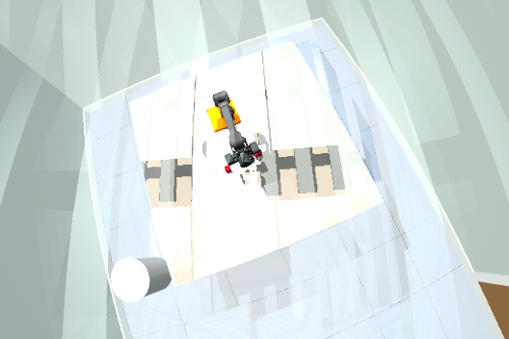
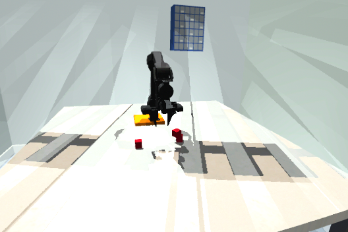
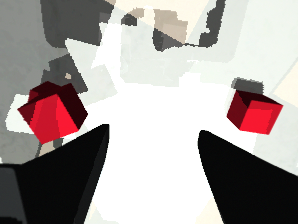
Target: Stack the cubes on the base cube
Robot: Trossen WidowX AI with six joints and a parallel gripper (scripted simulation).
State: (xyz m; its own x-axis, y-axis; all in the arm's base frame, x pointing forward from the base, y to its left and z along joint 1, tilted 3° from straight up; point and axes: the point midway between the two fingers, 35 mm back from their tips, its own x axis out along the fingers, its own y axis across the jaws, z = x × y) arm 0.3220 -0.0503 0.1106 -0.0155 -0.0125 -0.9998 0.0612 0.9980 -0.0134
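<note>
A red base cube (image 2: 180,138) stands on the table, right of the gripper in the exterior view. One red loose cube (image 2: 176,132) (image 3: 50,120) sits on top of it, offset to one side; it looks roughly level, but the exact overlap is unclear. The other red loose cube (image 1: 227,169) (image 2: 138,144) (image 3: 256,118) lies on the table, left of the gripper in the top and exterior views and right in the wrist view. My gripper (image 2: 162,125) (image 3: 154,134) is open and empty, raised above the table between the stack and that cube, touching neither. The arm partly hides the stack in the top view.
The arm's yellow-orange base plate (image 1: 215,118) (image 2: 140,120) lies behind the cubes. A white cylinder (image 1: 130,279) stands beyond the table's corner. A blue gridded panel (image 2: 188,28) is on the far wall. Strong light and shadow patches cross the table.
</note>
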